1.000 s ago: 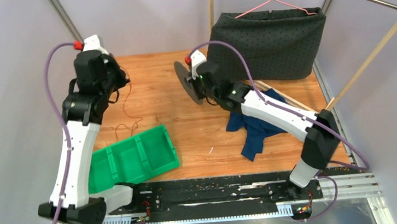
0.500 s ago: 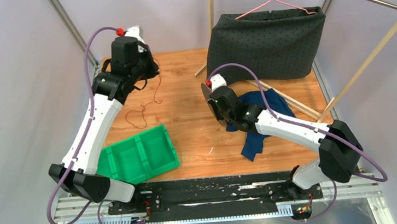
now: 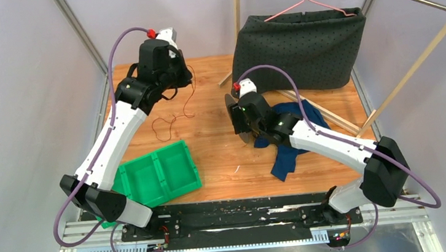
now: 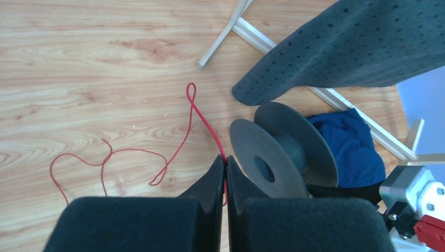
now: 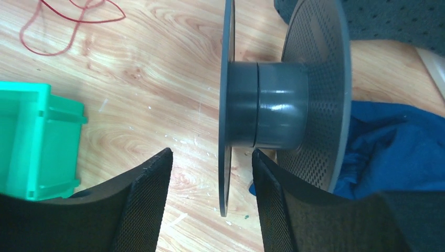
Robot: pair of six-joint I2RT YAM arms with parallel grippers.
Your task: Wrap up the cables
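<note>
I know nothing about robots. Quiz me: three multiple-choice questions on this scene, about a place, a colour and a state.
1. Where on the table is the green bin? A) near left B) far right C) far middle
2. What colour is the cable in the left gripper? A) blue B) red C) yellow
3. How are the left gripper's fingers? A) wide open B) out of view C) shut on the cable
Answers: 1 A, the top view shows it at the near left edge; 2 B, red against the wood; 3 C, the wrist view shows them pinched on it.
</note>
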